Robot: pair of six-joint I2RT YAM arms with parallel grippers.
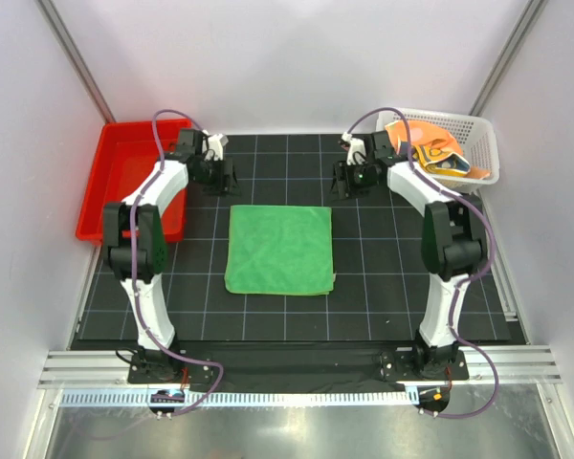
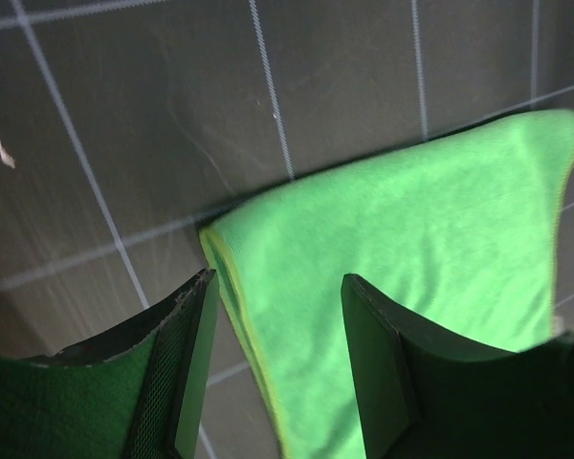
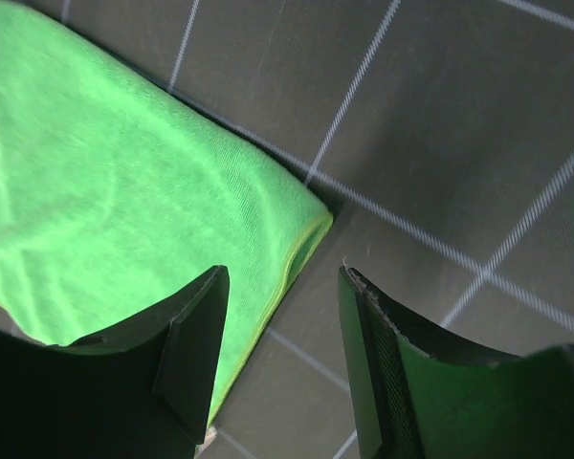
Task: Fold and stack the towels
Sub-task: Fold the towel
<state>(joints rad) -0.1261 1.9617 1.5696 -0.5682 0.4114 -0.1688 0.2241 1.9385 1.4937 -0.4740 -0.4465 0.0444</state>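
Observation:
A green towel (image 1: 278, 249) lies folded flat in the middle of the black grid mat. My left gripper (image 1: 220, 177) hovers open just beyond its far left corner; in the left wrist view the green towel (image 2: 411, 258) corner shows between the spread fingers (image 2: 193, 363), untouched. My right gripper (image 1: 349, 179) hovers open beyond the far right corner, and the green towel (image 3: 124, 210) corner lies below its fingers (image 3: 196, 354). Orange and yellow towels (image 1: 430, 148) lie crumpled in the white basket.
A white mesh basket (image 1: 483, 153) stands at the back right and a red tray (image 1: 129, 177) at the back left. The black grid mat (image 1: 383, 287) covers the table between the two arm bases.

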